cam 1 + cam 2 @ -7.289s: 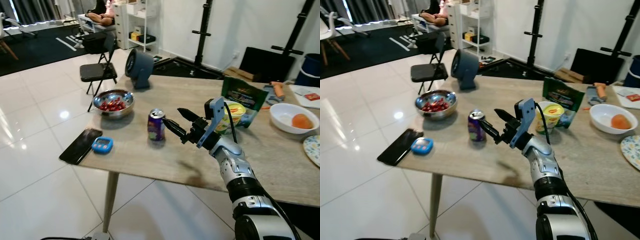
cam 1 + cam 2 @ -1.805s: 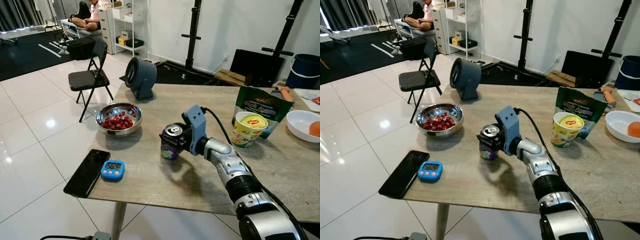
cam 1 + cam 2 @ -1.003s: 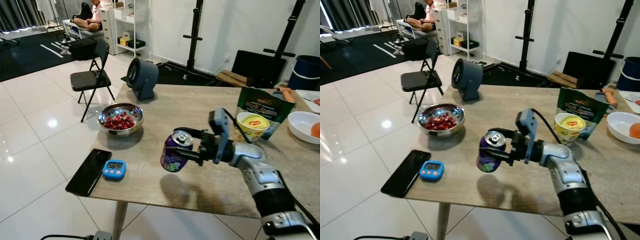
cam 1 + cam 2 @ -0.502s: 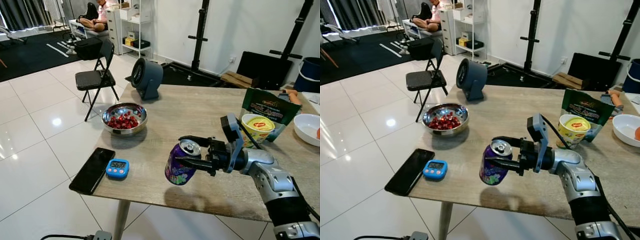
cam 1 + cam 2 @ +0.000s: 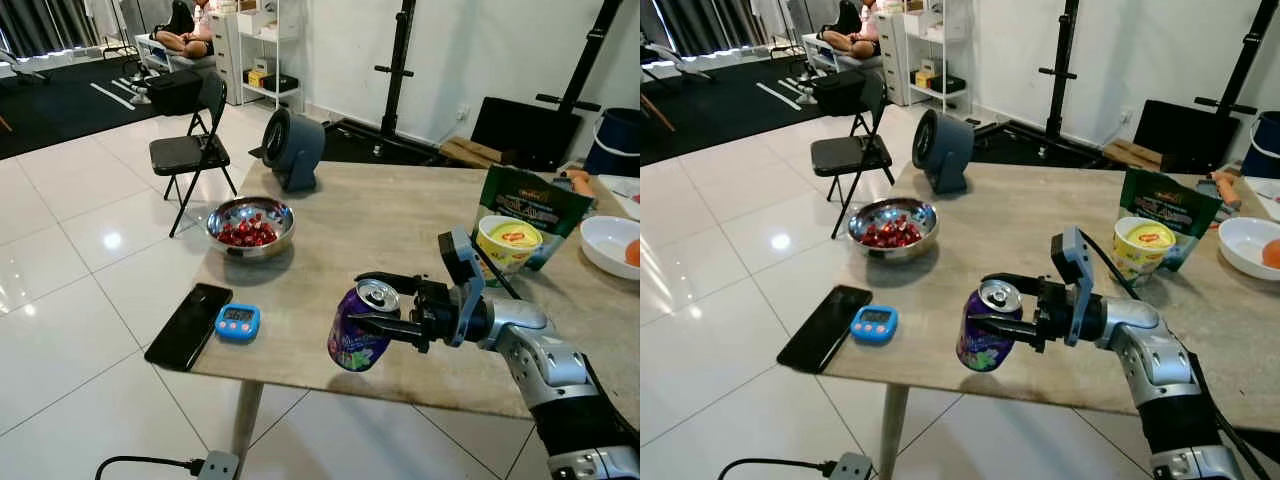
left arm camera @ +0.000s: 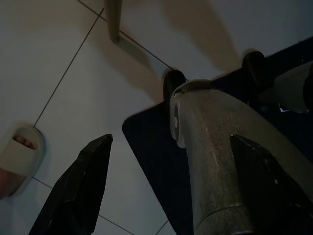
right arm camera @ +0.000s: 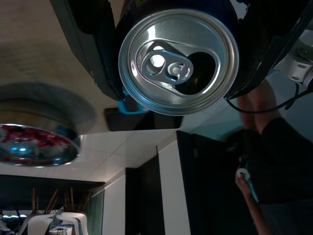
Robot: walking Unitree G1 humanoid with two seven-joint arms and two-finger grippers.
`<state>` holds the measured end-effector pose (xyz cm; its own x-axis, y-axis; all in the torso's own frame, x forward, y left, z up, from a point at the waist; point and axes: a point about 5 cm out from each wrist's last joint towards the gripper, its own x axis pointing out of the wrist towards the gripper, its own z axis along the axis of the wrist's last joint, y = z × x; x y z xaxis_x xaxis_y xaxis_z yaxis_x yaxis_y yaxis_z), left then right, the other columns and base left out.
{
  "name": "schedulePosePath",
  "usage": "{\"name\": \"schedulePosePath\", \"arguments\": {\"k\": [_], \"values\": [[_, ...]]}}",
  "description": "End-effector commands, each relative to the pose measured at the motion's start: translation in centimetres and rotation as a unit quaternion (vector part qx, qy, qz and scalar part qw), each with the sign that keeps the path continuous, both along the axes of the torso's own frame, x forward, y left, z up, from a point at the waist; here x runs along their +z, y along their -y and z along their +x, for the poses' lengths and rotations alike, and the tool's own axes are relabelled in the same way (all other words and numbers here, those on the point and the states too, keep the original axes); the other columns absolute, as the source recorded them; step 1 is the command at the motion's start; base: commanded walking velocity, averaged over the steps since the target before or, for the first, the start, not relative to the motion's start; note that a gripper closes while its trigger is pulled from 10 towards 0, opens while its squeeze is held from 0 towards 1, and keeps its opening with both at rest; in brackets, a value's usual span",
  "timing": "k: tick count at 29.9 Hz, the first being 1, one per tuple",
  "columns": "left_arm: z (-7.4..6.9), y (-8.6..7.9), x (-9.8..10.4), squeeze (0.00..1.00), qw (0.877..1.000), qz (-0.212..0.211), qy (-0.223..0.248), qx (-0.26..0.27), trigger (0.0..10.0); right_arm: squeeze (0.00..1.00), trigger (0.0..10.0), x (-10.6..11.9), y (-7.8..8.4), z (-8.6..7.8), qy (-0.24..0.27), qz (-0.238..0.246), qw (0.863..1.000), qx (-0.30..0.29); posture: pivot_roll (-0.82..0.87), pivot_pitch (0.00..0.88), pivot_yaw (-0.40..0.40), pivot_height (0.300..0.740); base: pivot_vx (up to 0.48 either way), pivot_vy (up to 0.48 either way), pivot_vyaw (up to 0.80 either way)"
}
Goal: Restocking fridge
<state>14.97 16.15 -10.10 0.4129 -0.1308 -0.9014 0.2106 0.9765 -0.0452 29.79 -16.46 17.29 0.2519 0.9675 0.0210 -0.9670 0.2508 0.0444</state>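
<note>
A purple drink can (image 5: 356, 329) with an opened top hangs tilted in the air over the front edge of the wooden table (image 5: 390, 225). My right gripper (image 5: 361, 301) is shut on it, one black finger on each side near the rim. The right wrist view looks straight at the can's silver top (image 7: 178, 61) between the two fingers (image 7: 83, 49). My left gripper (image 6: 171, 191) hangs low beside my silver leg, over the tiled floor, with its fingers wide apart and nothing between them.
On the table stand a steel bowl of red pieces (image 5: 249, 222), a black phone (image 5: 189, 325), a blue timer (image 5: 237, 321), a grey fan (image 5: 292, 148), a noodle cup (image 5: 510, 243), a green bag (image 5: 525, 208) and a white bowl (image 5: 612, 243). A folding chair (image 5: 187, 150) stands beyond.
My right gripper closed on the can where it stood on the table, then lifted it and brought it, tilted, towards the table's front edge. In the last half second it has barely moved.
</note>
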Motion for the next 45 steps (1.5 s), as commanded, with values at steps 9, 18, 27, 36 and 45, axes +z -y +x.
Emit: {"name": "schedulePosePath", "arguments": {"k": [9,18,27,36,45], "values": [[-0.7,0.6,-0.3,0.00,1.000,0.002,-0.016,-0.007,10.0,0.00,10.0,-0.5,-0.1,0.0,-0.004,-0.021,1.000,-0.011,-0.03,0.000,0.005,0.740,-0.378,0.000,0.00],[0.0,2.2,-0.1,0.00,1.000,-0.008,-0.008,-0.010,10.0,0.00,10.0,-1.8,0.4,0.4,-0.011,-0.068,0.997,-0.042,-0.03,0.000,0.005,0.740,-0.375,0.000,0.00],[-0.1,2.0,-0.1,0.00,1.000,-0.010,-0.007,-0.002,10.0,0.00,10.0,-4.3,2.5,2.0,-0.025,-0.148,0.976,-0.159,-0.04,0.000,0.004,0.740,-0.202,0.000,0.00],[-0.1,1.8,-0.1,0.00,1.000,-0.009,-0.008,-0.004,10.0,0.00,10.0,-10.6,6.2,2.0,-0.114,-0.227,0.903,-0.347,-0.04,0.000,0.005,0.740,0.000,0.000,0.00],[-0.1,1.6,-0.1,0.00,1.000,-0.007,-0.008,-0.008,10.0,0.00,10.0,-17.4,8.3,-2.2,-0.234,-0.252,0.790,-0.508,-0.04,0.000,0.007,0.740,0.000,0.000,0.00]]}}
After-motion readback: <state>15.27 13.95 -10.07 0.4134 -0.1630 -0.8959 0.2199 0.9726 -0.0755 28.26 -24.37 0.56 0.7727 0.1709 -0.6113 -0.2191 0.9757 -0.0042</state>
